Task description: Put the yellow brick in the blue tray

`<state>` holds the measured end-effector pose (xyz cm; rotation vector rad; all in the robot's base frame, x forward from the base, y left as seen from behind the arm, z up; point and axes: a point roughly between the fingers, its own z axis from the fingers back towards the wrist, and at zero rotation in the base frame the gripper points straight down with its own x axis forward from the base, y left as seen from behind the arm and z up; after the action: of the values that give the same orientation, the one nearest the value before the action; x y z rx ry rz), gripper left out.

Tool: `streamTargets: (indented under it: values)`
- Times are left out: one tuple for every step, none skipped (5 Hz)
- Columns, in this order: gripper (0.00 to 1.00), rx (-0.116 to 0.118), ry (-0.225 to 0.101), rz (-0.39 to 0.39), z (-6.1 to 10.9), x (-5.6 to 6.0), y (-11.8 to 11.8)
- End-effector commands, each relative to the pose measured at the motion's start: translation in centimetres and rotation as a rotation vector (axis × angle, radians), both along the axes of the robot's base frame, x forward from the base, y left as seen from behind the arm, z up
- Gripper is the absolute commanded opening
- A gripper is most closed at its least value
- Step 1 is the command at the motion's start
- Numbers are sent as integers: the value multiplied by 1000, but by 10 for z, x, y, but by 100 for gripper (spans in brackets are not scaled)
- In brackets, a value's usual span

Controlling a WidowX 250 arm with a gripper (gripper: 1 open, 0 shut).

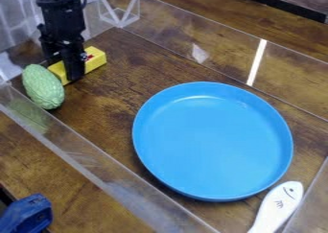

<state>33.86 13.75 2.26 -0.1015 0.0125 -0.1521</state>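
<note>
Camera view: black gripper (63, 64) pointing down at far left, jaws clamped around yellow brick (84, 61), brick resting on wooden table (103, 112); green oval vegetable (41, 85) just beside gripper, nearer camera; blue tray (214, 139) well apart to right, nothing in it; white object (275, 210) touching tray's near rim; blue item (23, 216) at bottom-left corner.

You have one yellow brick (87, 58), one blue tray (214, 139) and one green oval vegetable (42, 86) on the table — plus one white object (277, 209) at the bottom edge — and one gripper (61, 64).
</note>
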Motion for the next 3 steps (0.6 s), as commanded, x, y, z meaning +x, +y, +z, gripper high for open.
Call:
streamTargets:
  values:
    - [0,11,-52,27,14,11,-12]
    - [0,11,-50,12,19,13,-7]
    - [0,10,-47,-3,23,16,-2]
